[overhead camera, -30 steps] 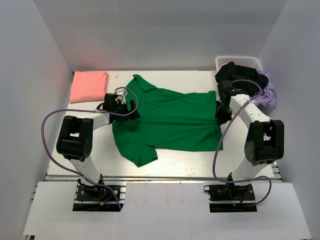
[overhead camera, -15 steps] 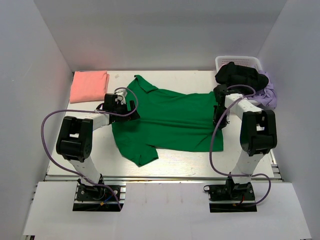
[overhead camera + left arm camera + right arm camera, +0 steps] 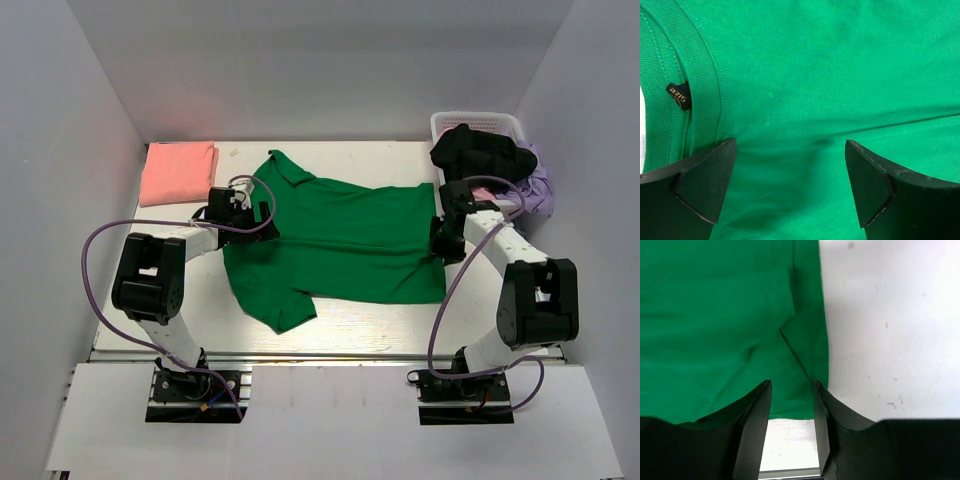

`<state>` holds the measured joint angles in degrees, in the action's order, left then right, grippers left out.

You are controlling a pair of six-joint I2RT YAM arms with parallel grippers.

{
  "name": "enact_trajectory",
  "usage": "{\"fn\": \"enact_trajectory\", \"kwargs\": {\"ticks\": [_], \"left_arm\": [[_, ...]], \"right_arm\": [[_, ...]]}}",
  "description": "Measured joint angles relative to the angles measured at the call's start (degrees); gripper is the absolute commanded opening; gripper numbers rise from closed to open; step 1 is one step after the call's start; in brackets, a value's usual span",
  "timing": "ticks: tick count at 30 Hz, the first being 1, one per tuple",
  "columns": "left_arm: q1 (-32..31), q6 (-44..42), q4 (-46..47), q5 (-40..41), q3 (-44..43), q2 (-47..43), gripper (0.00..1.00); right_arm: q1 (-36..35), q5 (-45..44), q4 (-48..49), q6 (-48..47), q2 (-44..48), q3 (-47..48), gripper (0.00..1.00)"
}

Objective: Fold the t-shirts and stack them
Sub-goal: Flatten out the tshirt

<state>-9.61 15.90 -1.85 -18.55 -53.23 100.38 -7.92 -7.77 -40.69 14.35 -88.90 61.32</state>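
The green t-shirt (image 3: 340, 235) lies spread flat across the middle of the surface (image 3: 390, 322), collar toward the far left and hem toward the right. The left claw (image 3: 790, 155) hangs wide open over the cloth just beside the ribbed collar, one finger on each side of a smooth green stretch. The right claw (image 3: 790, 387) sits at the hem's near corner. Its fingers are only narrowly parted, with flat cloth in the gap and bare surface to its right. They may be pressing on the hem, though the wrist view does not settle it.

Compared with half a second ago, the right arm's elbow has swung outward and nearer. The shirt's near right corner has hardly moved. The left arm has not moved.

Beyond the left claw and off to its left, the salmon-pink t-shirt (image 3: 180, 172) rests folded in the far corner. Just beyond the right claw stands a white basket (image 3: 505, 122), heaped with black cloth (image 3: 478, 150), with lilac cloth (image 3: 540, 188) spilling over its right side.

The black heap hides most of the basket's inside. A small black label (image 3: 679, 95) on the collar reads backwards. The right claw's own body cuts off the lower part of its view.
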Motion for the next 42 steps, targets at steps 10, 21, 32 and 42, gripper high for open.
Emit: {"fn": "enact_trajectory", "kwargs": {"ticks": [10,21,32,42], "left_arm": [[0.1,0.0,0.0,-0.3,0.0,0.0,1.00],[0.1,0.0,-0.2,0.5,0.3,-0.2,1.00],[0.0,0.7,-2.6,3.5,0.2,-1.0,1.00],[-0.2,-0.2,-4.9,0.9,-1.0,-1.1,1.00]], "right_arm": [[0.0,1.3,3.0,-1.1,-5.0,-3.4,0.32],[0.1,-2.5,4.1,3.2,-8.7,-3.1,0.21],[6.3,-0.4,-0.6,12.2,6.2,-18.5,0.38],[6.2,8.9,-6.9,4.6,7.4,-9.8,0.49]]}}
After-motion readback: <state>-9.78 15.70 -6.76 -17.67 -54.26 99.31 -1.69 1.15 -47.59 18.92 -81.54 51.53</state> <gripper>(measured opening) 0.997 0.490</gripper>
